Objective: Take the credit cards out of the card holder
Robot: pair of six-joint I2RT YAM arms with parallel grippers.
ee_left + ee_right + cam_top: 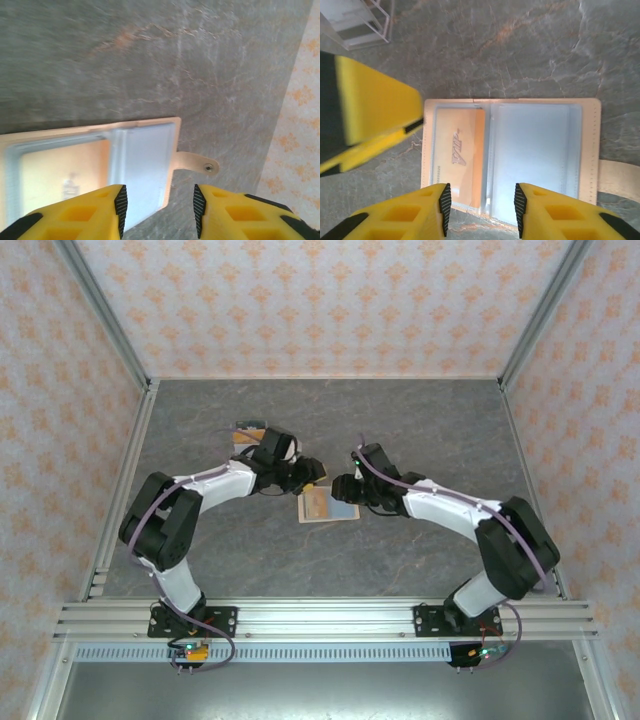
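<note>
The card holder lies spread open on the grey table between my two grippers. Its beige rim frames two pale blue-grey pockets, and the snap tab sticks out to one side. A tan-orange credit card marked VIP sits in one pocket; the other pocket looks bare. My left gripper hovers open by the holder's card-side edge with nothing between its fingers. Just above the fold between the pockets, my right gripper is open too. The left gripper and the right gripper nearly meet over the holder.
A clear plastic rack of cards stands on the table behind the left arm. The left gripper's yellow finger crosses the right wrist view close to the holder's edge. A metal frame and patterned walls bound the table.
</note>
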